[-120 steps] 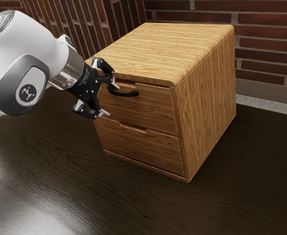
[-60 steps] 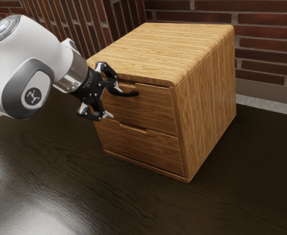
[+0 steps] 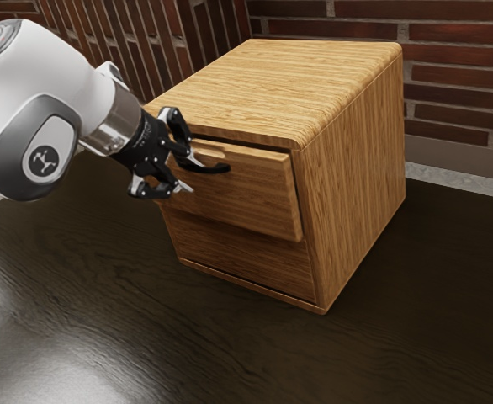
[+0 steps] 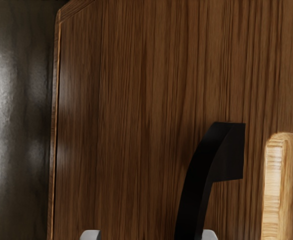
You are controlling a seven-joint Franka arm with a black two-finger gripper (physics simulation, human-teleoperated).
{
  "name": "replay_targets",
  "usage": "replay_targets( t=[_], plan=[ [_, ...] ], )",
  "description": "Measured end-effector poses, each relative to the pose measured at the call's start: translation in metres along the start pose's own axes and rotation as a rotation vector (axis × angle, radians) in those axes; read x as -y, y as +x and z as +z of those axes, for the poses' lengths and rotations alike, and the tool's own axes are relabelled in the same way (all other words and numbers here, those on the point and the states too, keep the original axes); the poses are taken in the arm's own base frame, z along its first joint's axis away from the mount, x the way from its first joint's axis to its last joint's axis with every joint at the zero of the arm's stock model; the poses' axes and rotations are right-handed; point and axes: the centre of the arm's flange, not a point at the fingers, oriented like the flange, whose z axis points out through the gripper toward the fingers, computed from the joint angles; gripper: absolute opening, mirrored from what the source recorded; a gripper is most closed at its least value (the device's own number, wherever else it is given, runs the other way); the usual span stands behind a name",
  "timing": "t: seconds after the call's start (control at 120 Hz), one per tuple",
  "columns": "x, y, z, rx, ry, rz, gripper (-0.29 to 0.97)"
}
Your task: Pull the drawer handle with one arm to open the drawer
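One dark glossy surface (image 3: pixel 145 337) up front, reflective, and the cabinet sits on it further back.

Arm (image 3: pixel 36 109): white, comes in from the exterior view's left and reaches toward its right at upper-drawer height.

Gripper (image 3: pixel 188 171): black, jaws spread, not clamped. The drawer handle (image 3: pixel 209 167) runs through the gap between the two fingers. Wrist view agrees: the black curved handle (image 4: pixel 206 170) rises between two pale fingertips (image 4: pixel 90 234), close to one and well apart from the other. Contact with the near one can't be confirmed.

Upper drawer (image 3: pixel 246 189): partly out. Its front stands proud of the cabinet face and overhangs the drawer below, with a shadowed gap under the cabinet top. In the wrist view its dark wood front (image 4: pixel 136 125) sits right behind the handle, vertical grain, one corner visible against the surface.

Lower drawer (image 3: pixel 246 248): flush with the cabinet face, with a thin wooden pull along its top edge.

Cabinet (image 3: pixel 297 84): light wood box, rounded top edges, two drawers stacked. The upper drawer's pale wooden pull (image 4: pixel 284 185) shows beside the handle in the wrist view.

Behind: a red brick wall (image 3: pixel 457 67), with vertical wood slats (image 3: pixel 145 34) toward the exterior view's left.
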Motion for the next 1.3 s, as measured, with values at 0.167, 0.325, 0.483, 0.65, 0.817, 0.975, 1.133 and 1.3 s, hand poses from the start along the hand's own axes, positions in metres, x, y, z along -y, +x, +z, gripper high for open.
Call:
replay_targets(
  t=[0.167, 0.325, 0.483, 0.65, 0.817, 0.975, 1.133, 1.3],
  plan=[
    [0.002, 0.000, 0.000, -0.001, 0.012, 0.002, 0.08],
    [0.004, 0.002, -0.010, 0.001, 0.010, 0.001, 0.04],
    [0.012, 0.004, -0.015, 0.001, 0.018, -0.001, 0.01],
    [0.014, 0.005, -0.017, 0.000, 0.023, -0.001, -0.02],
    [0.022, 0.006, -0.023, 0.001, 0.025, 0.000, -0.03],
    [0.030, 0.007, -0.028, 0.002, 0.024, 0.001, -0.04],
    [0.036, 0.008, -0.035, 0.003, 0.018, 0.002, -0.04],
    [0.040, 0.006, -0.037, 0.006, 0.019, 0.006, -0.04]
  ],
)
